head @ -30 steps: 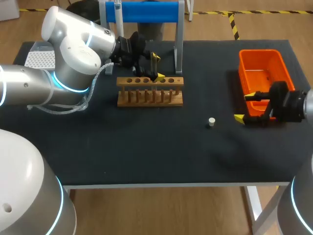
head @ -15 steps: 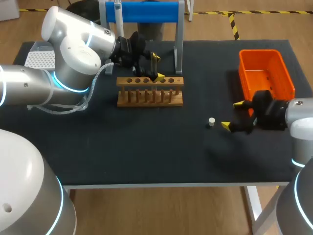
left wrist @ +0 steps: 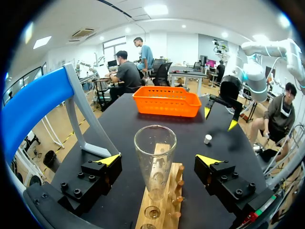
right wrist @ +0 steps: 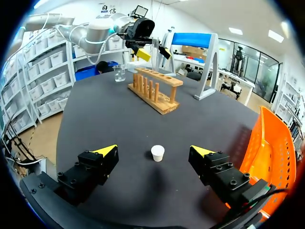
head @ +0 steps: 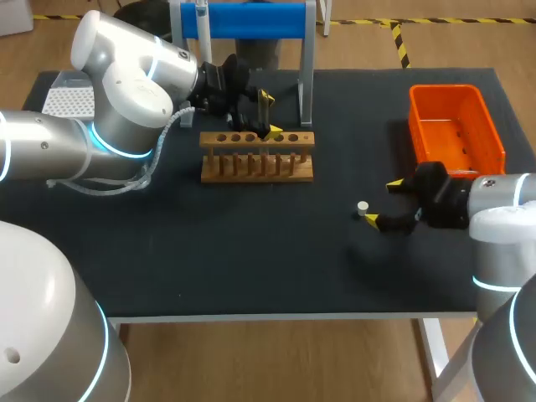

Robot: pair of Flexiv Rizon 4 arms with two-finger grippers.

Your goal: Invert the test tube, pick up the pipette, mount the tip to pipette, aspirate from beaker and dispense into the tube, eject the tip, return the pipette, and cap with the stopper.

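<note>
Capping looks like all that's left: my right gripper point(head: 383, 203) gapes empty beside stopper point(head: 363, 207); left gripper point(left wrist: 158, 160) open, untouching, around racked test tube point(left wrist: 155, 152).

Left gripper point(head: 269, 115) and right gripper point(head: 383, 203) both hover, fingers spread

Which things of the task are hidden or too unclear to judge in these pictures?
Beaker: head view, mostly behind the left arm; right wrist view, too small to show its level.
Test tube: head view, covered by the left gripper.
Tip box: head view, partly behind the left arm.
</note>
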